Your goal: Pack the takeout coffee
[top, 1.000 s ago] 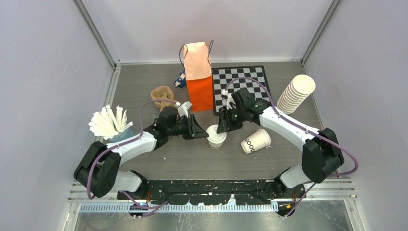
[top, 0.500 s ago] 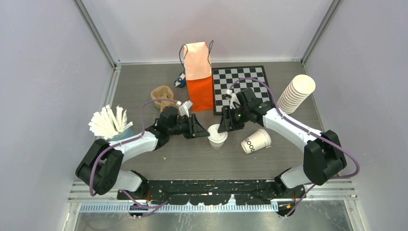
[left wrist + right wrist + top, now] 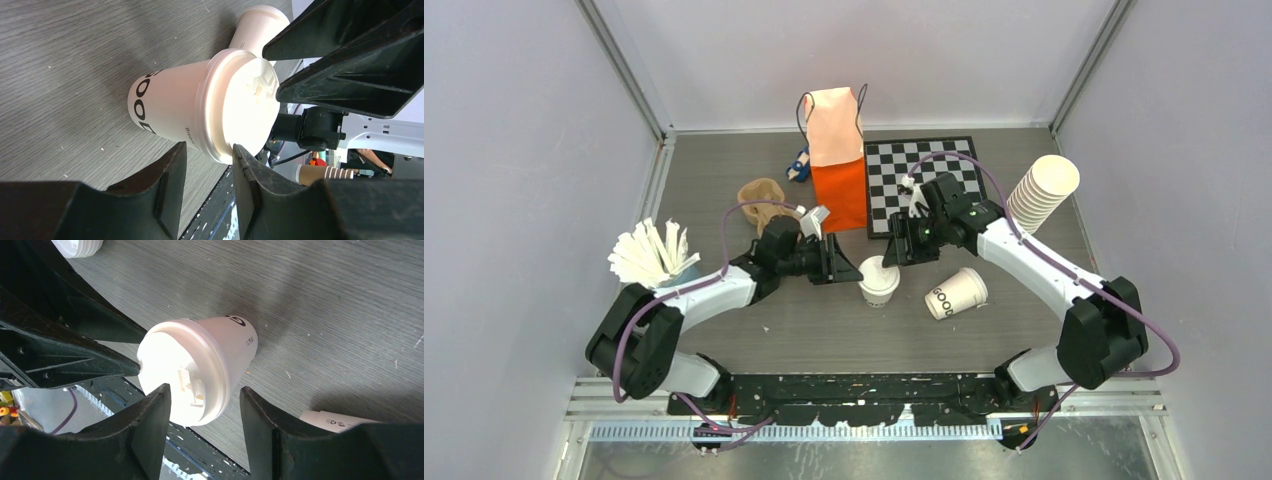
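The takeout coffee (image 3: pixel 879 284), a small white paper cup with a white sip lid, stands on the table in front of the orange paper bag (image 3: pixel 838 170). My left gripper (image 3: pixel 848 271) is open just left of the cup. In the left wrist view the lid's rim (image 3: pixel 220 152) sits right at the tips of the left gripper (image 3: pixel 209 150), with the cup (image 3: pixel 167 107) beyond. My right gripper (image 3: pixel 894 252) hovers open at the cup's far right. In the right wrist view the lidded cup (image 3: pixel 192 375) shows past the spread tips of the right gripper (image 3: pixel 206 390), untouched.
A lidless white cup (image 3: pixel 956 292) lies on its side right of the coffee. A stack of cups (image 3: pixel 1040 193) leans at the right by a chessboard (image 3: pixel 929 165). A brown crumpled item (image 3: pixel 761 197) and a holder of white sticks (image 3: pixel 649 257) stand at the left.
The left gripper has edged right up to the cup and widened. The right gripper has drawn back up and to the right and widened a little. The cup shifted slightly right.
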`<state>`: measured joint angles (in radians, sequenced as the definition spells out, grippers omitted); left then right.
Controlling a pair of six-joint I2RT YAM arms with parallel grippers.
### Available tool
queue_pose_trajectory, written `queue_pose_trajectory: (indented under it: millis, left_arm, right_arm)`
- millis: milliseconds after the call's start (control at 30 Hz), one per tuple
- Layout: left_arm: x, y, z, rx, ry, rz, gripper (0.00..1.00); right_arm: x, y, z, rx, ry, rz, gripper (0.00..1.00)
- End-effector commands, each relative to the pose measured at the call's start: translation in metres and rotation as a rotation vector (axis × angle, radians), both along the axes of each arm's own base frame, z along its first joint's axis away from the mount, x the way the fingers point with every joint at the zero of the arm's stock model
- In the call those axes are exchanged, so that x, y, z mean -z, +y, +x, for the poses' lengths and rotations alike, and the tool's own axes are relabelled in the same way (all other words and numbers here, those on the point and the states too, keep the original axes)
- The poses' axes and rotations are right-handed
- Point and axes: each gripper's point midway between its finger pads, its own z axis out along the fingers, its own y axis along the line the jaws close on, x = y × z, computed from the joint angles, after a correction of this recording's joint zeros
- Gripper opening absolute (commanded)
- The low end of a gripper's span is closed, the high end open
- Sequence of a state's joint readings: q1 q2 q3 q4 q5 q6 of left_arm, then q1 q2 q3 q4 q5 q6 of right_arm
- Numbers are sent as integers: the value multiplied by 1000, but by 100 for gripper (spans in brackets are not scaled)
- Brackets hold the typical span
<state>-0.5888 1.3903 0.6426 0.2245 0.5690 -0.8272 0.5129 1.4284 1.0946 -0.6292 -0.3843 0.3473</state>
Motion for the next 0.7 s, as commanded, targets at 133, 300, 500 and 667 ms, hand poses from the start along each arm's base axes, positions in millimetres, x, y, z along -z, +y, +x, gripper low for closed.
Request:
queue_pose_trajectory:
  millis: [133, 300, 500, 667]
  left_arm:
    - [16, 3, 5, -6, 3, 70, 40]
    - [17, 2, 5, -5, 5, 70, 39]
    - [17, 2, 4, -5, 7, 71, 39]
    - [20, 4, 4, -13, 10, 79, 37]
  right_arm:
    - [-37, -7, 6, 24, -96, 7, 54]
    - [-40, 2, 1, 3, -84, 69, 43]
    - [-25, 5, 1, 4, -48, 67, 38]
    - [-8, 4, -2, 12, -16, 58, 34]
